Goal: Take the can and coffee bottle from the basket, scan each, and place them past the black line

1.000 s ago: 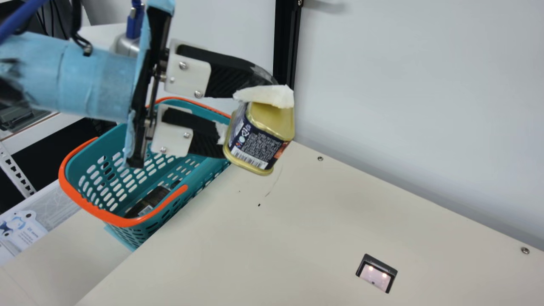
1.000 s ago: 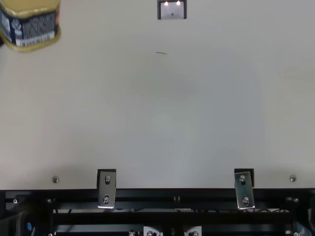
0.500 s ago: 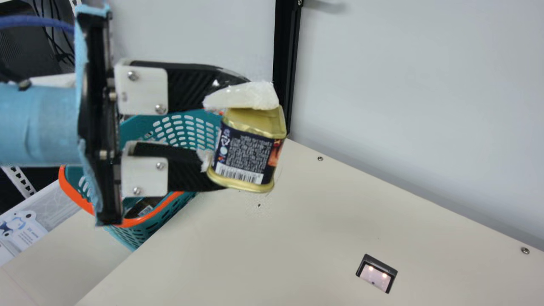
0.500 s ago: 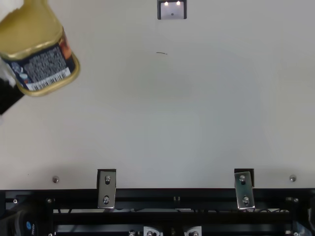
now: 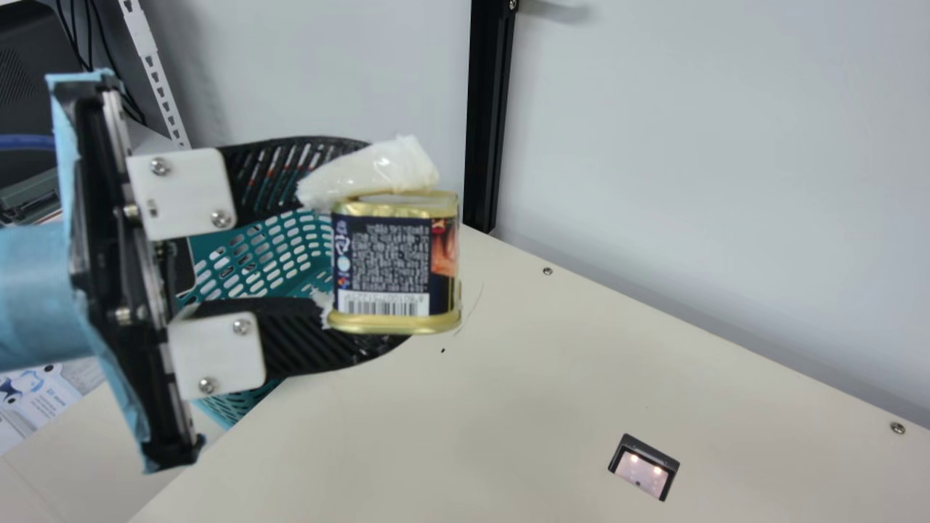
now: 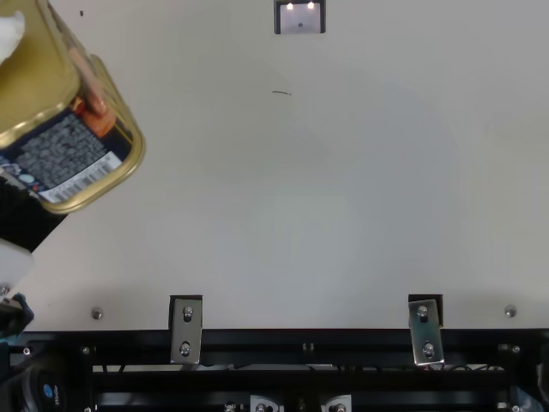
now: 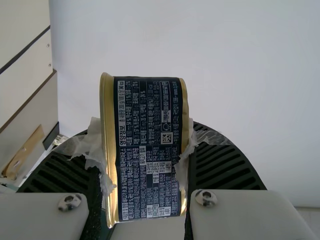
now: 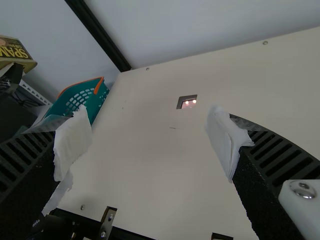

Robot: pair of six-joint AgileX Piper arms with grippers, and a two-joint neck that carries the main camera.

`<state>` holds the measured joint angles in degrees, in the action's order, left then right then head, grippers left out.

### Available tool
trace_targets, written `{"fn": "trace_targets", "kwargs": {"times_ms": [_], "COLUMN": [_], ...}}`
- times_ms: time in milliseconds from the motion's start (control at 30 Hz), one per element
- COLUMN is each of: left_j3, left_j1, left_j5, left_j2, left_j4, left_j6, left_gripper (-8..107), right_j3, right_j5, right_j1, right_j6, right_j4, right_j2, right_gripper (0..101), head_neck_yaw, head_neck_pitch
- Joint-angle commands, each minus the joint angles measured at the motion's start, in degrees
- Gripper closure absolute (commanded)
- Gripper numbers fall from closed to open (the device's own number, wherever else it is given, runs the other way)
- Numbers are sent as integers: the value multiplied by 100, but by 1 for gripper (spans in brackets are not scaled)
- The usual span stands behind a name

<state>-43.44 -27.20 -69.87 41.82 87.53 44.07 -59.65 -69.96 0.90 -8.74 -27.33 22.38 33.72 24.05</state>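
Where the main view starts on its left, you've got the left arm (image 5: 29, 290) wrapped in light blue stuff, and its left gripper (image 5: 392, 243) is clamped right onto the can (image 5: 385, 269). That's one ribbed finger above and one below, with some white padding (image 5: 381, 171) on them. Behind that gripper sits the teal basket (image 5: 231, 405), partly covered by it. The can's up in the air, off the cream table (image 5: 523, 378), barcode side facing the neck camera, pretty much upright from that angle. Next over is a black post (image 5: 488, 116) against the pale wall (image 5: 690, 145), then farther right the scanner (image 5: 644, 468), set into the tabletop with two little lights glowing. As for the right gripper (image 8: 150, 142), its own wrist view has the padded fingers wide apart, nothing between them.
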Motion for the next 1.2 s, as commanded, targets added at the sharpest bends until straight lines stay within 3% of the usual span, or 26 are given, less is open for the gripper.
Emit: {"fn": "trace_targets", "kwargs": {"times_ms": [0,767,967,1167], "left_j3": [0,17,-491,-1269], "left_j1": [0,-26,-55,683], "left_j5": [0,7,331,1333], "left_j2": [0,29,389,1009], "left_j4": [0,57,-585,-1719], "left_j6": [0,-64,-674,-1501], "left_gripper": [89,89,89,89], "right_j3": [0,0,0,0], "right_j5": [0,0,0,0], "right_j1": [0,0,0,0], "right_j6": [0,0,0,0], "right_j4": [0,0,0,0], "right_j2": [0,0,0,0], "right_gripper": [0,0,0,0], "head_neck_yaw": [38,38,38,38], "head_neck_pitch": [68,68,68,68]}}
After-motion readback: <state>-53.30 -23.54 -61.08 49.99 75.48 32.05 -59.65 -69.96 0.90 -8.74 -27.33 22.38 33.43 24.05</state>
